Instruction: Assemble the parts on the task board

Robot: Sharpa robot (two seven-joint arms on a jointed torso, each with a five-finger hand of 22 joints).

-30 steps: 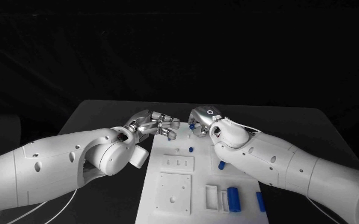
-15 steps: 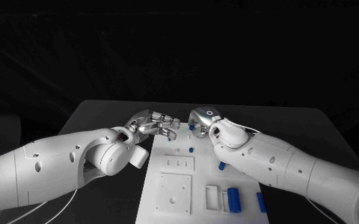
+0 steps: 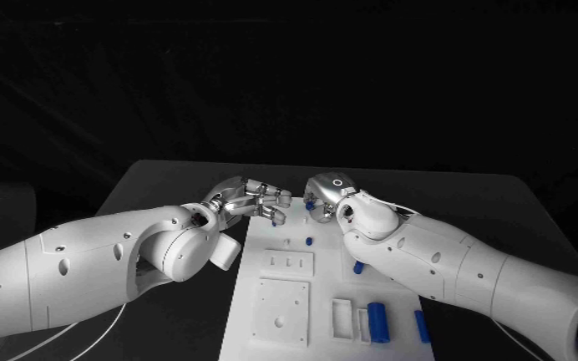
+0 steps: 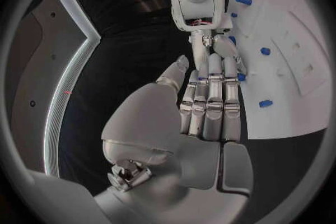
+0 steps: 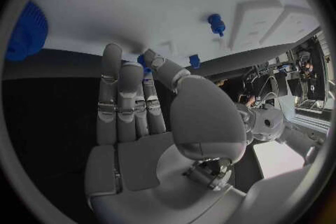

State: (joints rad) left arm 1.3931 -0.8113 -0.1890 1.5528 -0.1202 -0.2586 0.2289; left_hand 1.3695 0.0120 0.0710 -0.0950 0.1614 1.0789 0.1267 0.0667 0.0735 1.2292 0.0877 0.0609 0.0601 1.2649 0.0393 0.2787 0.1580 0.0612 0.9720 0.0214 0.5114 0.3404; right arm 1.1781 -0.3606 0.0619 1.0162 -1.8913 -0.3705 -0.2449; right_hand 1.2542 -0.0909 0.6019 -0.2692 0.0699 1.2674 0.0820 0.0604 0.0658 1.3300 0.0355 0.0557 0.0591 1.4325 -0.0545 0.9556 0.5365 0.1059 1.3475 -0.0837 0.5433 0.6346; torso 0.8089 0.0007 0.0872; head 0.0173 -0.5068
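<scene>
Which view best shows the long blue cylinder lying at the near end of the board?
The head view: the blue cylinder lies whole beside a white block on the task board. The left wrist view catches it small; I cannot pick it out from the right wrist.

Black table — dark backdrop behind it.

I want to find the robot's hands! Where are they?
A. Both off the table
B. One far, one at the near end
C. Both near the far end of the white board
C: the left hand and right hand sit close together at the task board's far end.
</scene>
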